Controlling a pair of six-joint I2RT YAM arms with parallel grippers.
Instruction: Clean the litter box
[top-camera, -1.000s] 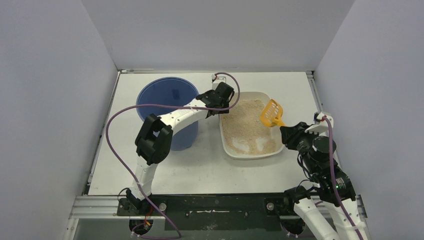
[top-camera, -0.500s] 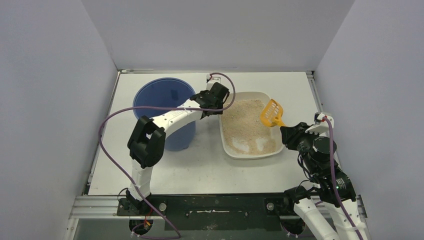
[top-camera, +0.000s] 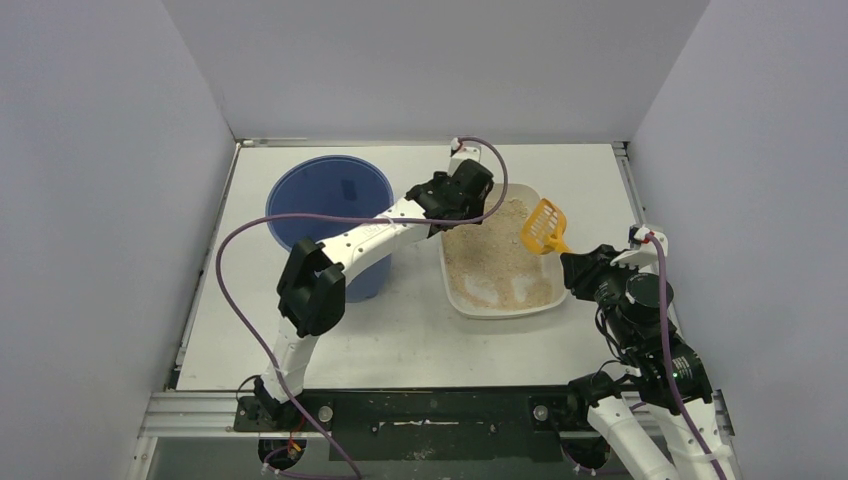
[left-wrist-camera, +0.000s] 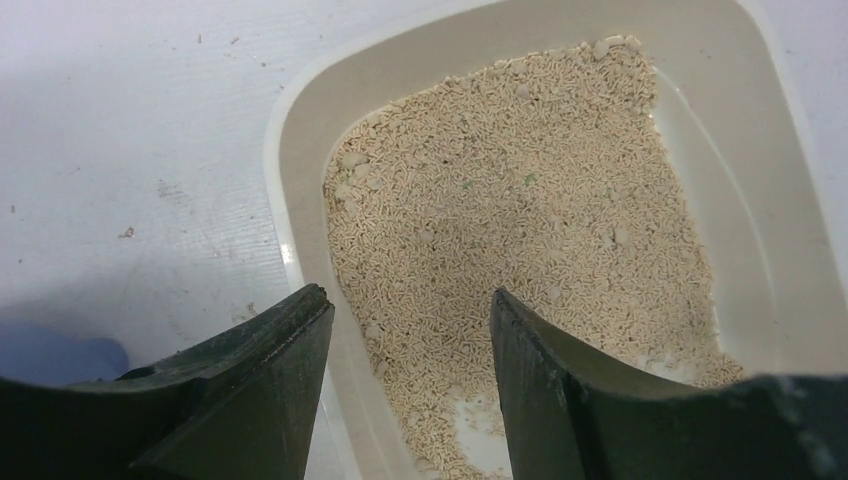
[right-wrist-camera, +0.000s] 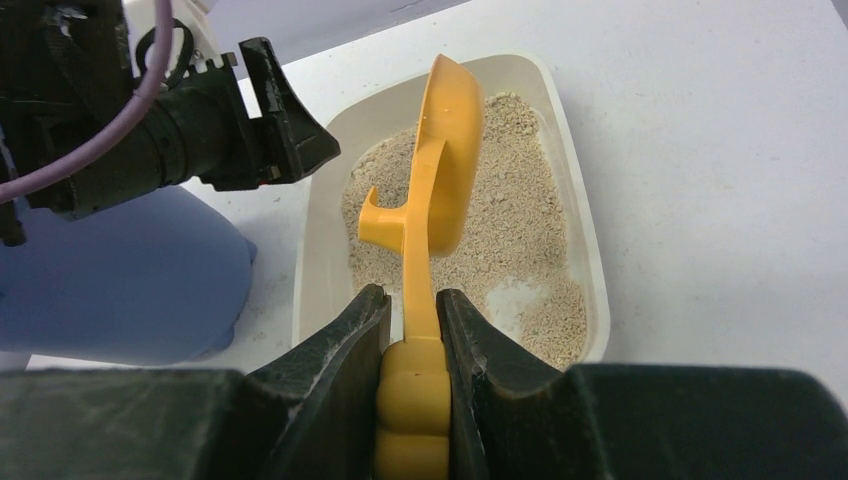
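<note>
Left gripper (top-camera: 462, 192) is open and empty, hovering over the upper-left rim of the shallow cream plastic litter box (top-camera: 500, 312), with the tall round blue bucket (top-camera: 320, 190) just left of it at upper left of the top view. Its wrist view shows the jaws straddling that rim (left-wrist-camera: 290, 190), nothing between them. Litter box sits centre-right on the white table (top-camera: 420, 340), long axis running top to bottom of frame, tan granules inside with a bare patch at the lower end. Orange slotted plastic scoop (top-camera: 541, 226) hangs above the box's right edge, clamped by its handle in the right gripper (top-camera: 580, 268). My read: next is a scooping pass; litter lies up-left of the right gripper, so the right arm does it.
</note>
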